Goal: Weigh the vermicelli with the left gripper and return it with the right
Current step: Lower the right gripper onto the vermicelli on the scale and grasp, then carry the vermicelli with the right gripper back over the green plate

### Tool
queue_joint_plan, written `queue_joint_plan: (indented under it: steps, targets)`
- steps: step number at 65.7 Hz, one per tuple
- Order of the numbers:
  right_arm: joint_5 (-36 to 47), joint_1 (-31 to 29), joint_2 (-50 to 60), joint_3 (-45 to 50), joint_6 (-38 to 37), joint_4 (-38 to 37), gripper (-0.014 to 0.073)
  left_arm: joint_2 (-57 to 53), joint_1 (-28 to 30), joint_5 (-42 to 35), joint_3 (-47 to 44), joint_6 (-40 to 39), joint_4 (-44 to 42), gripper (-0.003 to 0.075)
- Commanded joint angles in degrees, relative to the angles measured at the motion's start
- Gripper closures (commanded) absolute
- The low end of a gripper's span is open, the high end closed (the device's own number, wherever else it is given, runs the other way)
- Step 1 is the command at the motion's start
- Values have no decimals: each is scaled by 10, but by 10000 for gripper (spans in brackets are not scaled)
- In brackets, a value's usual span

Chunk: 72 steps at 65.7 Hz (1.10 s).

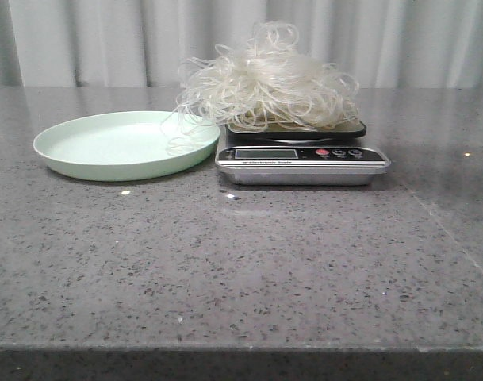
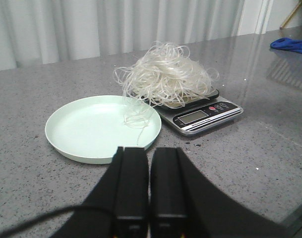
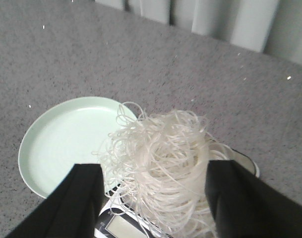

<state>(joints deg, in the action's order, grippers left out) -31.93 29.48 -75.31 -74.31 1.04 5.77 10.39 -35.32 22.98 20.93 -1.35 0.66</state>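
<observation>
One pale green plate seen at left, one vermicelli tangle piled on one digital kitchen scale just beside it, strands trailing onto the plate, left gripper closed and empty, right gripper spread wide above the vermicelli

Vermicelli on the scale, plate to its left

The vermicelli sits heaped on the scale, which stands on the table just right of the plate, their edges close or touching. A few stray strands hang over the plate's right rim. The left gripper hangs well back from the plate. The right gripper is above the scale, fingers open, still higher than the heap.
</observation>
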Motion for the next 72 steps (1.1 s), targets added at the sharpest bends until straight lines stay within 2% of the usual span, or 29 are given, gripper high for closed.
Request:
queue_joint_plan:
  steps: [1,9,15,36,41,44,45,46,47,48,49,53,61,72]
  targets:
    - [-48,0,-70,-99,6,-1,46,5,0,-49,15,0,1,594]
    - [-132,0,-159,-179,6,-12,46,5,0,-49,15,0,2,594]
    - [-163,0,-197,-221,6,-28,46,5,0,-49,15,0,2,594]
    - [-245,0,-281,-278,6,-70,62,5,0,-49,15,0,2,594]
    - [-270,0,-298,-289,6,-75,141,5,0,-49,15,0,2,594]
    - [-284,0,-307,-294,6,-75,277,5,0,-49,15,0,2,594]
    - [-287,0,-308,-295,6,-75,298,5,0,-49,15,0,2,594]
    - [-291,0,-312,-298,6,-75,386,5,0,-49,15,0,2,594]
    - [-291,0,-312,-298,6,-75,386,5,0,-49,15,0,2,594]
    - [-296,0,-315,-302,6,-75,473,5,0,-49,15,0,2,594]
    - [-297,0,-316,-305,6,-75,481,5,0,-49,15,0,2,594]
    - [-299,0,-318,-317,6,-75,424,5,0,-49,15,0,2,594]
    - [-311,1,-316,-367,6,-68,451,5,0,-49,15,0,2,594]
    - [-321,13,-316,-471,6,-20,456,5,0,-49,15,0,2,594]
